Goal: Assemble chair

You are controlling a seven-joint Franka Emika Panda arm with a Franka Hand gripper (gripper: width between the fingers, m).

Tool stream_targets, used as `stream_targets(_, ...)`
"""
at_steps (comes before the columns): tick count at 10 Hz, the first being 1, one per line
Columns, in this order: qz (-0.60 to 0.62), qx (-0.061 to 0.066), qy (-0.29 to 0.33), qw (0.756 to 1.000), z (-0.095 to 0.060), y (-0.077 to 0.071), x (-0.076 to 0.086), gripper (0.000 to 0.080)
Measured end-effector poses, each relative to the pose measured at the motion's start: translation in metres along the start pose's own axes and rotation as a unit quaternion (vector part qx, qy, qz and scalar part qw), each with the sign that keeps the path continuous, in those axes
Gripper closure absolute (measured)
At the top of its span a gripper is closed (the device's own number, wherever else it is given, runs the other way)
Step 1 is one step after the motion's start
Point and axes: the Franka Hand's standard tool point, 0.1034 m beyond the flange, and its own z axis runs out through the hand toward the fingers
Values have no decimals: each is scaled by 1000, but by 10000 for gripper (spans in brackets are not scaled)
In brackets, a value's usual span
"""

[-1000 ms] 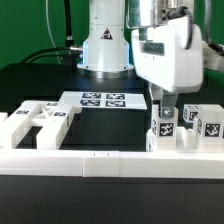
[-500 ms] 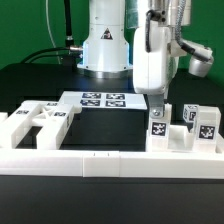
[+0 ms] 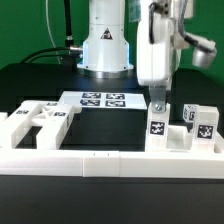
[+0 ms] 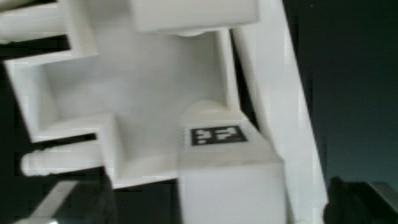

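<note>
Sitting at the lower right of the exterior view, the chair (image 3: pixel 185 138) is a low cluster of white blocky plastic pieces. Short square posts stand up from it, each carrying a small black-and-white tag (image 3: pixel 208 126). A separate slotted panel (image 3: pixel 30 125) of the same plastic lies at the lower left, well apart.

Close up in the wrist view, the chair body shows flat walls, one such tag, and round pegs (image 4: pixel 39 160) sticking out from one edge. It looks like hard moulded plastic: likely stiff, light, and smooth enough to slip or tip if pinched off-centre. The best hold is probably across two flat opposite faces of a post or a panel wall, keeping clear of the thin pegs.

The gripper (image 3: pixel 157 104) hangs straight down over the nearest post (image 3: pixel 157 124), at or very near its top. Whether the jaws are spread or pressed together cannot be told from either view.

Everything rests on a black tabletop (image 3: pixel 110 130). The marker board (image 3: pixel 100 99) lies behind, at centre, and a long white border rail (image 3: pixel 90 160) runs along the front.
</note>
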Motion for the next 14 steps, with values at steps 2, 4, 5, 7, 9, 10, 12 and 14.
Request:
stream_targets(2, -11, 3, -9, 1000, -14, 15, -1, 162)
stream_targets(4, -12, 2, -8, 1000, -12, 16, -1, 152)
stream_targets(5, -12, 2, -8, 1000, -12, 16, -1, 151)
stream_targets(7, -19, 1, -7, 1000, -11, 16, -1, 151)
stream_targets(9, -92, 1, -7, 996, -12, 16, 4, 151)
stream_targets(10, -137, 2, -7, 991, -15, 14, 8, 151)
stream_targets(12, -186, -1, -8, 982, -16, 14, 11, 151)
stream_targets(14, -263, -2, -7, 965, -15, 14, 12, 151)
